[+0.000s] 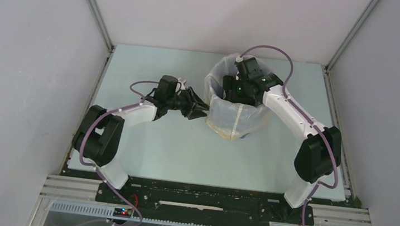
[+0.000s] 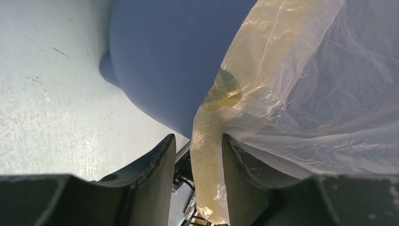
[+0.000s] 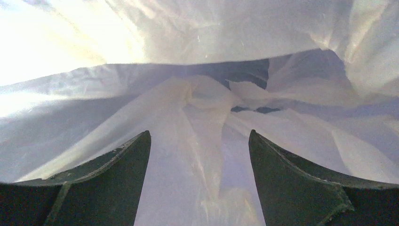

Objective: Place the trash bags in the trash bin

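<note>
Top external view shows the pale counter [image 1: 182, 150] filling the middle of the frame. The trash bin [image 1: 243, 133] stands upper centre, the trash bag [image 1: 238, 116] draped over its rim and hanging down its outer sides. The right tool [image 1: 233, 88] reaches down inside the lined bin; its 2 fingers [image 3: 117, 179] stand apart, grasping nothing. The left tool [image 1: 202, 112], just left of the bin, is part open around a yellowish fold of the bag.

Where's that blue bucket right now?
In the top view, the blue bucket stands at the table's far middle, lined and draped with the plastic bag, with the left gripper at its left side and the right gripper inside.
</note>
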Motion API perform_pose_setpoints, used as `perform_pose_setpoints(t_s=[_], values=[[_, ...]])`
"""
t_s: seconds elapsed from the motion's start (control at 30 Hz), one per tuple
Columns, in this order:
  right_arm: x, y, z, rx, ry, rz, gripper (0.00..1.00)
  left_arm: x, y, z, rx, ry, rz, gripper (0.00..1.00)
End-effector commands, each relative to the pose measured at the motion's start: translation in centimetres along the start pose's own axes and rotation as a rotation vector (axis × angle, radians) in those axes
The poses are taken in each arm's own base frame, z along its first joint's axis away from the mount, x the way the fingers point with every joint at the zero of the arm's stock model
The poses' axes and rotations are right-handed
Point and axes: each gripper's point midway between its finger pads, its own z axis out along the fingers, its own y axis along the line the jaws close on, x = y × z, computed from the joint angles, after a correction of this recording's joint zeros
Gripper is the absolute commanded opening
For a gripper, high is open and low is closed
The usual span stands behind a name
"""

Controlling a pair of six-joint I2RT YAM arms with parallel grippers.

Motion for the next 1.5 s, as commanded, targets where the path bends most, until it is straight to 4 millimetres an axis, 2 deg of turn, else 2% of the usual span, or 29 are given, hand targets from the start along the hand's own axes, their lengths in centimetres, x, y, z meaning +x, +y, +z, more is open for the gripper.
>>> perform_pose_setpoints(t_s=[0.0, 0.33, 0.6, 0.77, 0.93, 1.03, 1.13, 1.3, 1.37, 1.47], values=[[1.7, -0.2, -1.4, 0.002, 0.035, -0.057, 0.85, -0.4, -1.7, 0.3, 0.029, -0.006, 0.055, 0.46], [4.7, -1.2, 4.2, 0.021, 0.113, -0.017, 0.84, -0.3, -2.3, 0.1, 0.033, -0.001, 0.063, 0.46], [5.3, -2.2, 7.5, 0.035, 0.116, 0.005, 0.85, 0.0, -2.7, 0.3, 0.032, 0.003, 0.068, 0.46], [7.2, -3.1, 9.4, 0.044, 0.19, 0.015, 0.84, 0.1, -2.6, 0.4, 0.025, 0.006, 0.08, 0.46], [8.9, -3.5, 10.2, 0.052, 0.245, 0.015, 0.84, 0.0, -2.8, 0.5, 0.025, 0.004, 0.087, 0.46], [9.2, -3.6, 10.1, 0.058, 0.253, 0.012, 0.83, -0.1, -2.9, 0.5, 0.023, 0.001, 0.098, 0.46], [8.2, -3.1, 9.1, 0.04, 0.221, 0.01, 0.83, -0.2, -2.9, 0.5, 0.021, 0.0, 0.105, 0.46], [5.6, -1.9, 6.0, 0.022, 0.166, 0.006, 0.84, -0.3, -2.6, 0.3, 0.002, -0.008, 0.132, 0.47], [4.6, -1.4, 4.4, 0.016, 0.142, 0.001, 0.84, -0.3, -1.8, -0.4, -0.04, -0.021, 0.151, 0.48], [2.8, -0.8, 1.8, 0.008, 0.102, -0.004, 0.84, -0.9, -1.5, -2.2, -0.057, -0.067, 0.186, 0.52]])
